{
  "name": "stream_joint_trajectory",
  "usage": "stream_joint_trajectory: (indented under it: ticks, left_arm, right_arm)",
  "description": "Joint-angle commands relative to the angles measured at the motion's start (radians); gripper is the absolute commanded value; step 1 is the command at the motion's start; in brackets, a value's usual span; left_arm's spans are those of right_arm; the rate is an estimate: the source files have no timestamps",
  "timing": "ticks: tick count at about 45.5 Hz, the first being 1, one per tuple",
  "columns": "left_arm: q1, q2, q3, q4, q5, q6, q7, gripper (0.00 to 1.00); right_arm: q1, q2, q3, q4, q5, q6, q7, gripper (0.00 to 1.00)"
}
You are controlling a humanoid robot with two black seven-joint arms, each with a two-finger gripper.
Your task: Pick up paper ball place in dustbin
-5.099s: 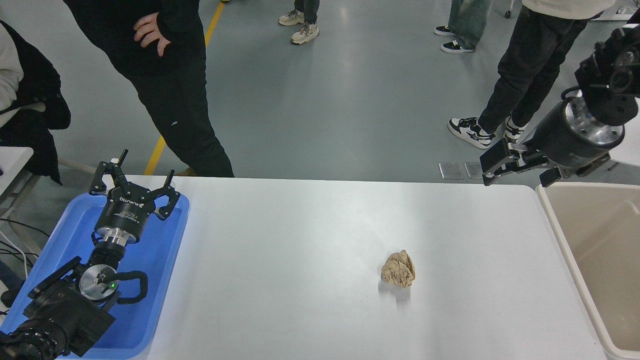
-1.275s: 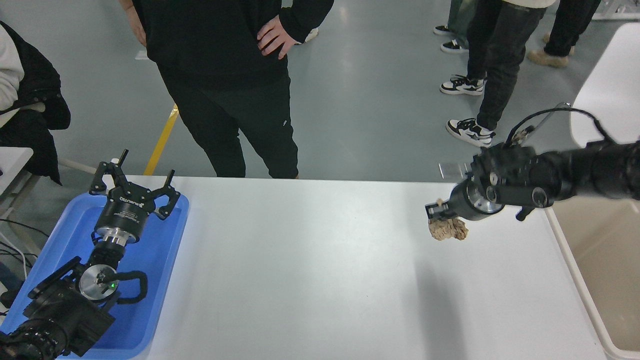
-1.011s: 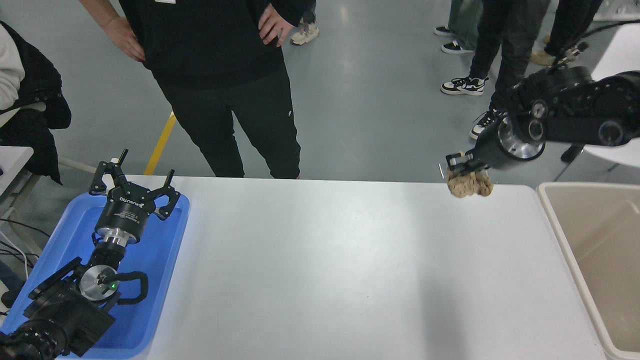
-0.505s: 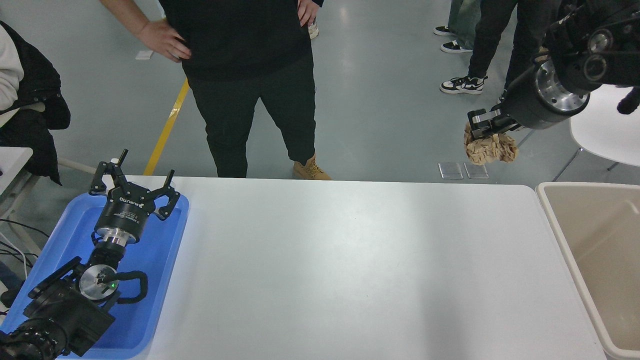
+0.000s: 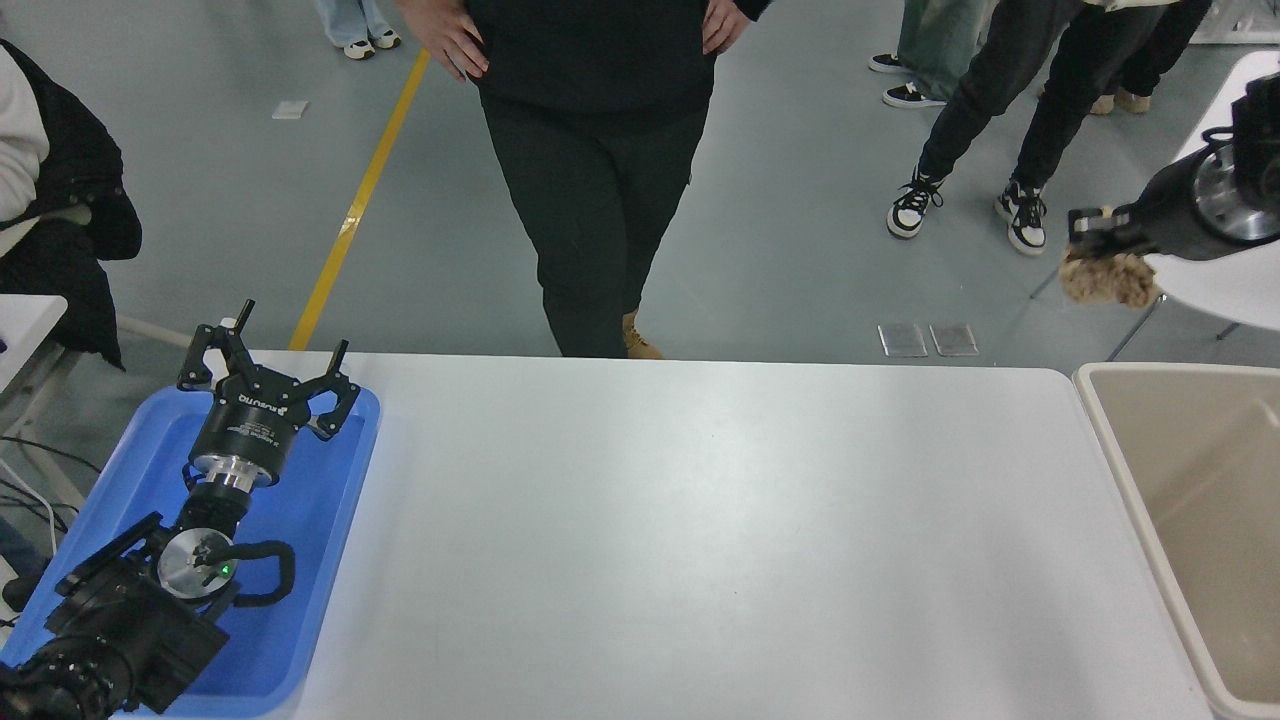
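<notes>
The tan-brown crumpled paper ball [image 5: 1108, 280] hangs high in the air at the right, held in my right gripper [image 5: 1092, 242], which is shut on it. The ball is above and a little beyond the far left corner of the dustbin [image 5: 1098, 400], a large bin with an off-white rim and beige inner walls at the table's right end. My left gripper [image 5: 268, 366] is open and parked over the blue tray at the lower left.
A shallow blue tray [image 5: 330, 560] lies at the table's left end. The white table [image 5: 700, 540] spans the middle. A person in black [image 5: 590, 150] stands at the far edge; other people's legs [image 5: 980, 130] are at the upper right. A white chair [image 5: 1230, 290] is behind the gripper.
My right gripper has carried the paper ball up off the table and rightward, now near the dustbin's far corner. The person in black has stepped right. The left arm has not moved.
</notes>
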Motion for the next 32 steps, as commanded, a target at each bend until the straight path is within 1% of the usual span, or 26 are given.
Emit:
stream_joint_trajectory:
  ticks: [1,14,20,32]
  left_arm:
    - [0.0,0.0,0.0,0.0,0.0,0.0,0.0,1.0]
    - [0.0,0.0,-0.002,0.0,0.0,0.0,0.0,1.0]
    - [0.0,0.0,0.0,0.0,0.0,0.0,0.0,1.0]
    - [0.0,0.0,0.0,0.0,0.0,0.0,0.0,1.0]
  right_arm:
    - [-0.339,-0.053,0.056,-0.296,0.071,-0.195,-0.002,0.0]
    - [-0.672,-0.045,0.148,-0.581,0.196,-0.36,-0.002,0.0]
    - [-0.811,-0.032,0.247,-0.648,0.206,-0.413,-0.002,0.0]
    - [-1.005,0.014,0.413,-0.663,0.206,-0.521,-0.001,0.0]
